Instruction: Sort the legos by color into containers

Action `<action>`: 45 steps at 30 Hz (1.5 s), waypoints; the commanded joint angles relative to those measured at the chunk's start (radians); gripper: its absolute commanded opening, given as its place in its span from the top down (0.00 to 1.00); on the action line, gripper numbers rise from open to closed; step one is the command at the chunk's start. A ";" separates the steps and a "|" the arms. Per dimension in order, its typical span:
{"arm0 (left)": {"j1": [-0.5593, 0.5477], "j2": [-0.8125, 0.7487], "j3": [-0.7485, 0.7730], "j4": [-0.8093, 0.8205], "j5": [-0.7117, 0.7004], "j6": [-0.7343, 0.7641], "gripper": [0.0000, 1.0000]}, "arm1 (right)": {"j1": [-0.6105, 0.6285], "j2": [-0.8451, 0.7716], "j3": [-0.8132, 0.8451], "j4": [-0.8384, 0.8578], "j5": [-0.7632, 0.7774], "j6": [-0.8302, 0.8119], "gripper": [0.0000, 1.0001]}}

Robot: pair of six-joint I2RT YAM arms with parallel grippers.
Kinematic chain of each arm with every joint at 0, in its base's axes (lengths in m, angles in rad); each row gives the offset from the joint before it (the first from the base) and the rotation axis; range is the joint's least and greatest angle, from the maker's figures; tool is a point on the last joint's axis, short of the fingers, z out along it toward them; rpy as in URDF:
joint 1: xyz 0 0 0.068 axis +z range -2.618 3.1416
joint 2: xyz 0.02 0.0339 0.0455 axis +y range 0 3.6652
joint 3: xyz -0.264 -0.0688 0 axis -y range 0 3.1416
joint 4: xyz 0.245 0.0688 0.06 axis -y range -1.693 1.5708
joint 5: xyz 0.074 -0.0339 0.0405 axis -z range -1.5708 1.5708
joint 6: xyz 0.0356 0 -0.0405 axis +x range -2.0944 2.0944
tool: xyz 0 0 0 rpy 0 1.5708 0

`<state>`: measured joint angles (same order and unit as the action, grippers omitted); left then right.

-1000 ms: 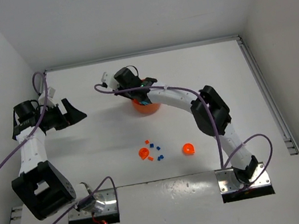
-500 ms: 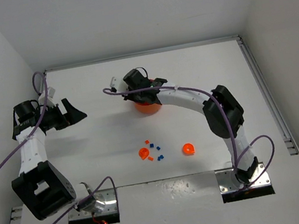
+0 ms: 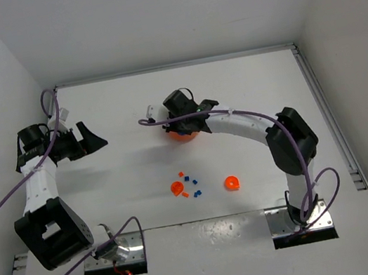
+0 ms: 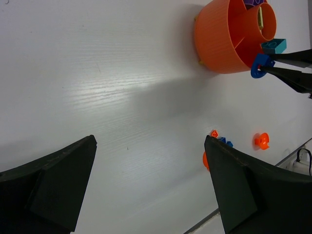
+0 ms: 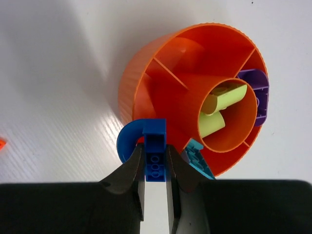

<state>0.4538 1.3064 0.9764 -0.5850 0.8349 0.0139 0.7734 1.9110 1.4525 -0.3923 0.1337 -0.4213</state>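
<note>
The round orange dish (image 5: 161, 87) with inner walls sits at mid-table (image 3: 185, 135); it also shows in the left wrist view (image 4: 219, 44). Its centre holds lime green bricks (image 5: 222, 105), one compartment a purple brick (image 5: 258, 95), another a cyan brick (image 5: 199, 160). My right gripper (image 5: 155, 161) is shut on a blue arched brick (image 5: 152, 141) over the dish's near rim. Loose orange and blue bricks (image 3: 187, 185) and a round orange piece (image 3: 231, 183) lie on the table. My left gripper (image 4: 146, 161) is open and empty at the far left.
White walls close in the table on the left, back and right. A raised rail (image 3: 326, 112) runs along the right edge. Purple cables trail from both arms.
My right gripper with the blue brick has shifted right over the dish, and the right arm's elbow has swung right. The left arm has not moved.
</note>
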 commanded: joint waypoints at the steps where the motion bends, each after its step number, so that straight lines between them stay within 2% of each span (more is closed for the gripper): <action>1: 0.014 -0.006 -0.002 0.025 0.029 0.000 0.00 | -0.002 -0.072 -0.014 0.027 0.004 -0.013 1.00; 8: 0.014 -0.024 -0.012 0.025 0.029 0.000 0.00 | -0.011 -0.119 -0.047 0.036 0.041 -0.004 1.00; 17: 0.014 -0.024 -0.012 0.034 0.029 0.000 0.00 | -0.008 -0.208 -0.175 0.268 0.178 -0.020 1.00; 31: 0.014 -0.015 -0.012 0.034 0.010 -0.009 0.00 | 0.050 -0.155 -0.172 0.323 0.227 -0.134 1.00; 40: 0.014 -0.015 -0.012 0.043 0.010 -0.009 0.00 | 0.109 -0.089 -0.205 0.406 0.336 -0.228 1.00; 45: 0.014 -0.015 -0.021 0.043 0.010 -0.009 0.00 | 0.118 -0.067 -0.205 0.446 0.360 -0.260 0.94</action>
<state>0.4538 1.3064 0.9604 -0.5667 0.8330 0.0086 0.8871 1.8435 1.2491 -0.0223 0.4419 -0.6453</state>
